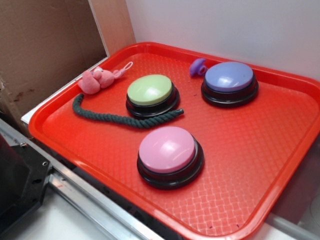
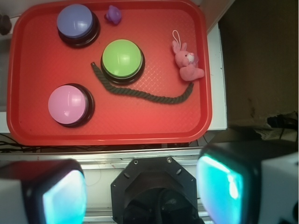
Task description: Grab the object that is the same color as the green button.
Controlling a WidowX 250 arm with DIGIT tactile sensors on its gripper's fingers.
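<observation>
No brand, label or writing can be read on anything in either view.

A red tray (image 1: pixel 280 165) holds everything. The rope (image 1: pixel 117 119), dark green and twisted, lies flat on the tray floor in a shallow curve. One end sits just beside the pink plush (image 1: pixel 95 81) near the tray's edge; the rest runs along the base of the green button (image 1: pixel 150 90), close against it, and ends between that button and the pink button (image 1: pixel 167 149). Nothing is touching the rope from above. The purple button (image 1: pixel 230 77) stands well apart from the rope, with a small purple piece (image 1: pixel 198 67) just beside it.

The claw (image 2: pixel 140 189) shows only in the wrist view: its two fingers (image 2: pixel 63 198) stand far apart at the bottom corners, spread wide and gripping nothing, off the tray's near rim and high above it.

The wrist view looks straight down, so the rope's whole curve and the plush's loop are plain, along with a metal rail below the tray. The exterior view shows the cardboard (image 1: pixel 45 50) and white wall (image 1: pixel 225 25) behind the tray, and the worktop (image 1: pixel 55 220) at its near corner.
</observation>
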